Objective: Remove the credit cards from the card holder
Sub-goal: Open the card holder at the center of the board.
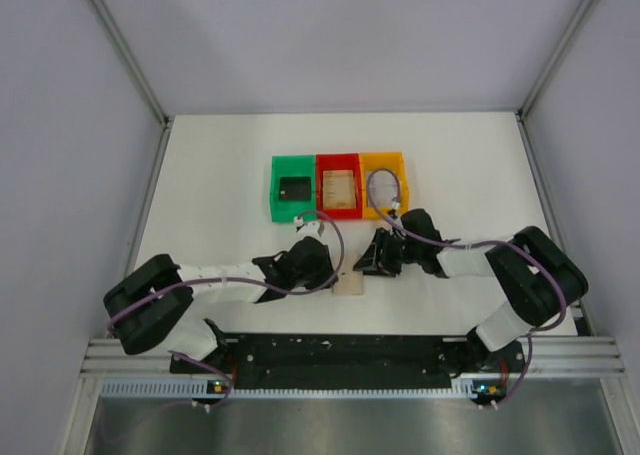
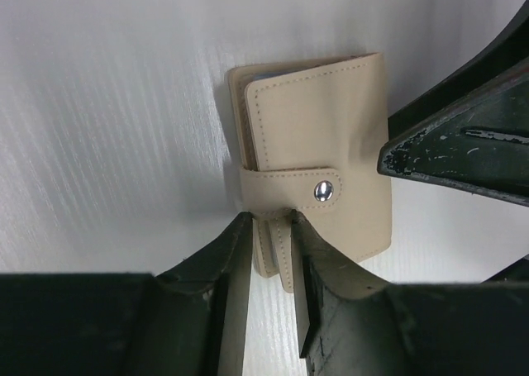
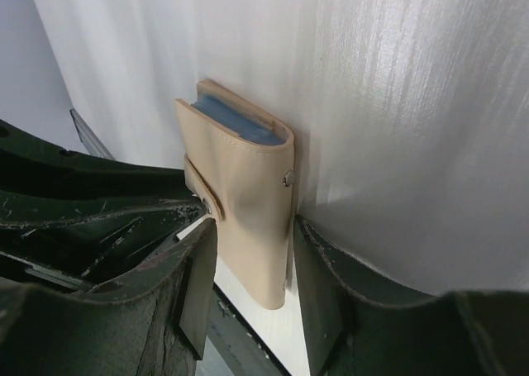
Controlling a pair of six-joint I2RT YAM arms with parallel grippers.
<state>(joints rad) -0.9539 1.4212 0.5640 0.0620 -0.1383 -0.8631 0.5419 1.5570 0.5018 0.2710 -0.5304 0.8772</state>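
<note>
Step one here: my left gripper (image 2: 271, 227) pinches the edge of the shut card holder (image 2: 314, 120), my right gripper (image 3: 254, 231) straddles it (can't tell if squeezing), so next I gotta pop the snap (image 2: 325, 192).

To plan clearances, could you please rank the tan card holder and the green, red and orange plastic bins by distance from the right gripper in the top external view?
1. Tan card holder, at the fingertips of the right gripper, near side.
2. Red plastic bin, middle, and orange plastic bin, right end: too close to call.
3. Green plastic bin, left end of the row.
</note>
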